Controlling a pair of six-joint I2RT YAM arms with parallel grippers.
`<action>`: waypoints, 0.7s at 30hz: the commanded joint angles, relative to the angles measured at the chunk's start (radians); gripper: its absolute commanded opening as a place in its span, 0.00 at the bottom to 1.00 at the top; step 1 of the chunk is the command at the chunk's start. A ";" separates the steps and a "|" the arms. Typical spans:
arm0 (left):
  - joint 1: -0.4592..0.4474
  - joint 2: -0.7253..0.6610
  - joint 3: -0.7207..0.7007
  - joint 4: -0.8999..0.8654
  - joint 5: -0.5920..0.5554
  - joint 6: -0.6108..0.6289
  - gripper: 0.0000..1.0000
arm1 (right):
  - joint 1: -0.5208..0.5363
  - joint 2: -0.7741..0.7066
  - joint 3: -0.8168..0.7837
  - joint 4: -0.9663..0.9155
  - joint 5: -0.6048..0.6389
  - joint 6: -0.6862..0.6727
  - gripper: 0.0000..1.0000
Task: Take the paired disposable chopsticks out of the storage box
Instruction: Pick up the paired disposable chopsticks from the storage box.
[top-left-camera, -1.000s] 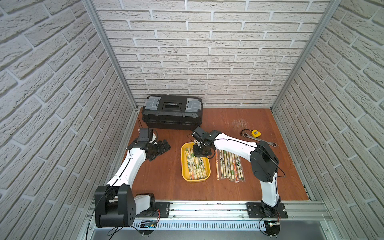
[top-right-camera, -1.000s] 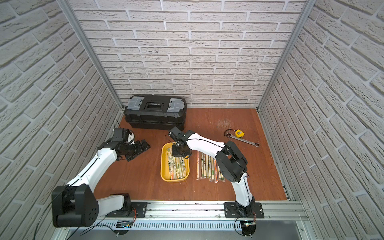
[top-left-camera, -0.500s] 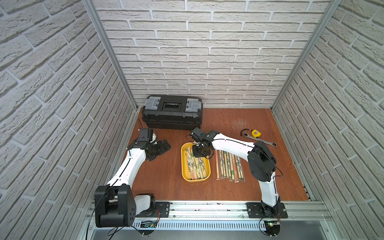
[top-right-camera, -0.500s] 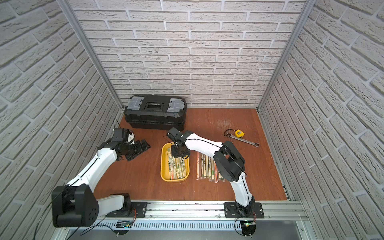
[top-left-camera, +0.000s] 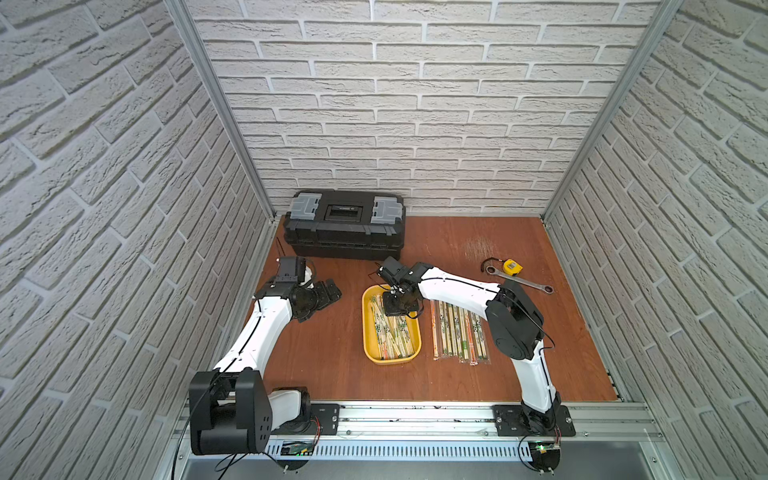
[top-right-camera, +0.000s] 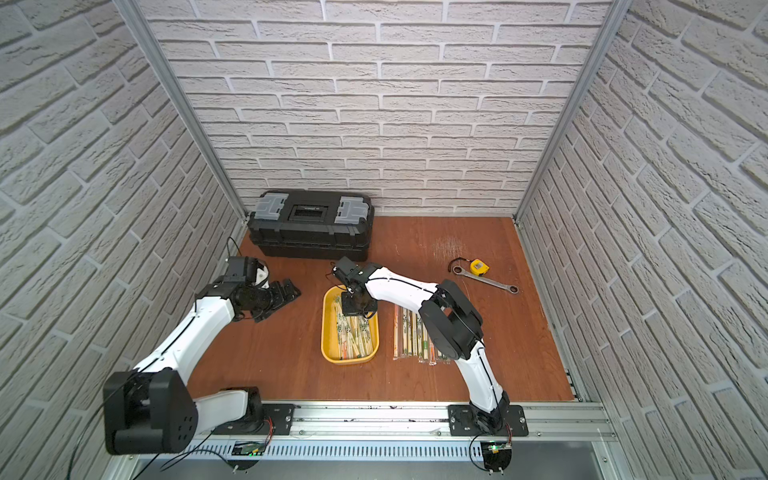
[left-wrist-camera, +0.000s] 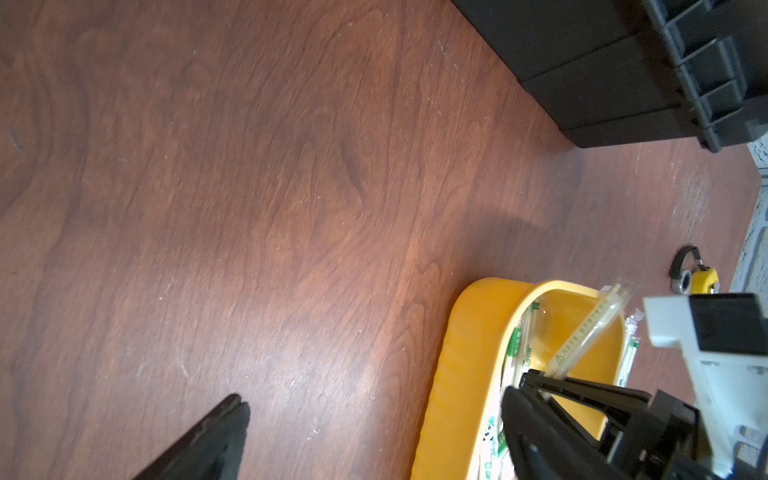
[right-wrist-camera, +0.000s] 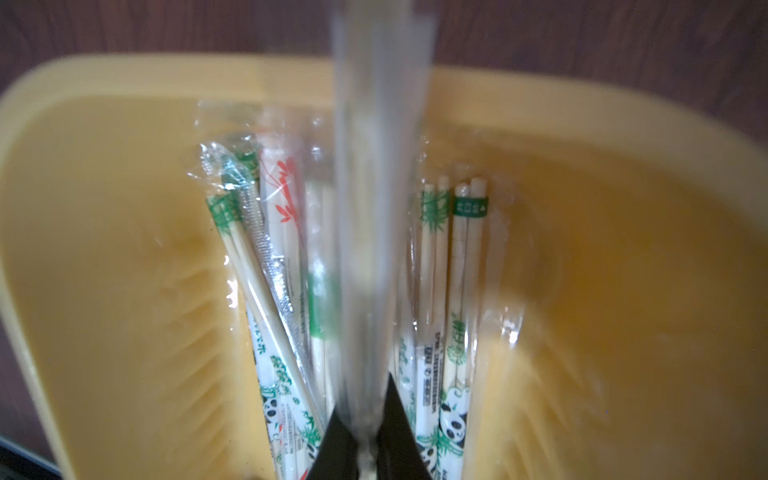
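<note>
Over the storage box (top-left-camera: 390, 360), the right tool (left-wrist-camera: 521, 384) grips one sleeved chopstick pair (left-wrist-camera: 590, 332); the left tool (top-left-camera: 328, 297) stands wide open.

The storage box (top-left-camera: 390, 360) is a plain warm yellow, and the paired disposable chopsticks (right-wrist-camera: 467, 270) in it are pale bamboo under clear sleeves printed with green bamboo leaves, black-and-white pandas and, on one, red-orange fronds. The row of sleeved pairs (top-left-camera: 459, 332) shows green and orange marks on pale sticks, against the table's (top-left-camera: 332, 353) reddish-brown wood grain. The toolbox (top-left-camera: 345, 232) is black with grey latches (top-left-camera: 305, 206), the tape measure (top-left-camera: 512, 266) yellow, the wrench (top-left-camera: 523, 282) silvery, the walls (top-left-camera: 395, 104) off-white brick pattern.
</note>
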 joint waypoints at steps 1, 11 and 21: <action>0.005 -0.012 0.005 0.009 0.001 0.010 0.98 | -0.003 -0.116 0.003 -0.012 0.028 -0.001 0.07; 0.000 -0.019 0.011 0.001 0.009 0.004 0.98 | -0.073 -0.307 -0.027 -0.080 0.108 -0.008 0.07; -0.021 0.001 0.034 0.000 0.006 -0.004 0.98 | -0.142 -0.325 -0.146 -0.189 0.171 -0.047 0.08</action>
